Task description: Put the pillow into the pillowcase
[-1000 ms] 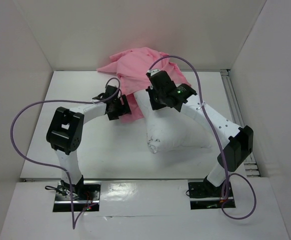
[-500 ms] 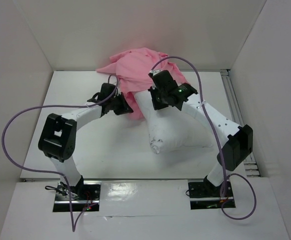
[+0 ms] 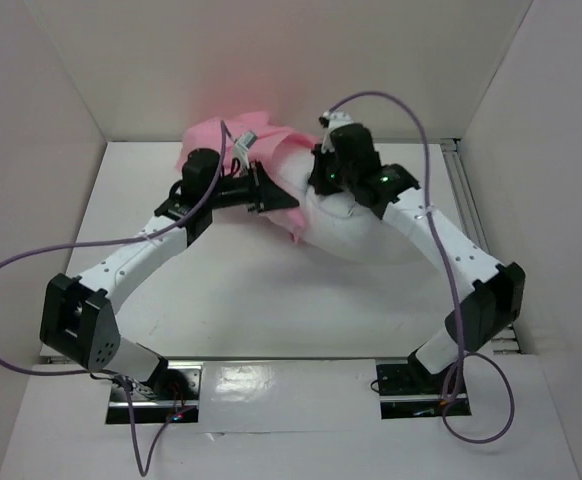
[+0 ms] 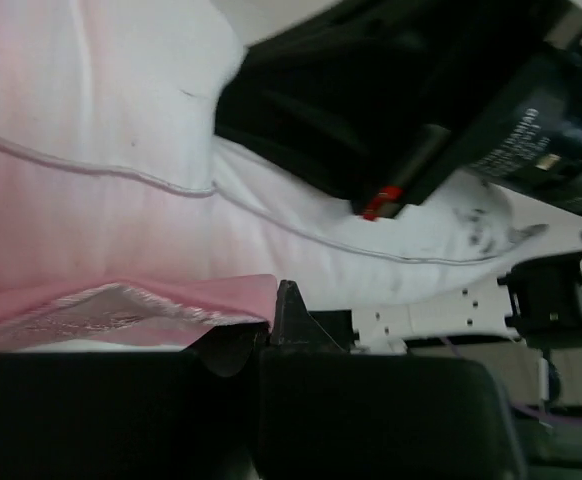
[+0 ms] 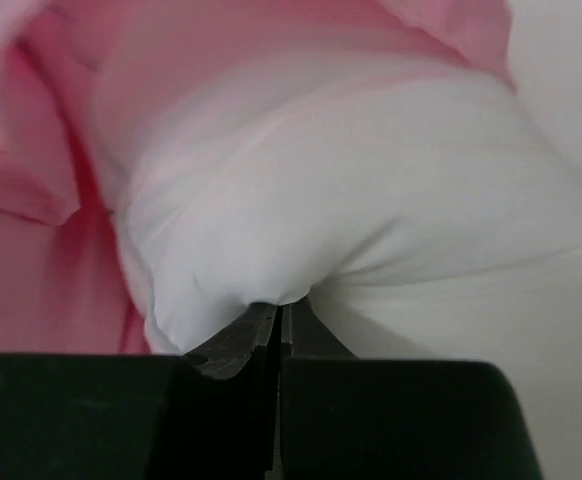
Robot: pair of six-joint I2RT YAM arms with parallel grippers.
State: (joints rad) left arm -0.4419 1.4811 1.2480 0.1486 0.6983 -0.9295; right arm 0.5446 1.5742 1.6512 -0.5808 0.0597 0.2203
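Note:
The white pillow (image 3: 351, 230) is held up over the back middle of the table, its far end reaching into the bunched pink pillowcase (image 3: 211, 140). My left gripper (image 3: 274, 190) is shut on the pillowcase's edge beside the pillow. In the left wrist view that pink hem (image 4: 121, 300) runs into the left gripper (image 4: 271, 305), with the pillow (image 4: 121, 100) above it. My right gripper (image 3: 323, 180) is shut on the pillow. The right wrist view has a fold of the pillow (image 5: 351, 190) pinched in the right gripper (image 5: 279, 312), and the pillowcase (image 5: 31, 280) wraps round the left and top.
White enclosure walls stand close on the left, back and right. A metal rail (image 3: 471, 210) runs along the table's right edge. Purple cables (image 3: 31, 270) loop from both arms. Bare white tabletop (image 3: 231, 290) lies in front of the pillow.
The left gripper has shut on the pillowcase edge and reached further back. The right gripper has pushed the pillow back toward the pillowcase. Both arms are stretched out more.

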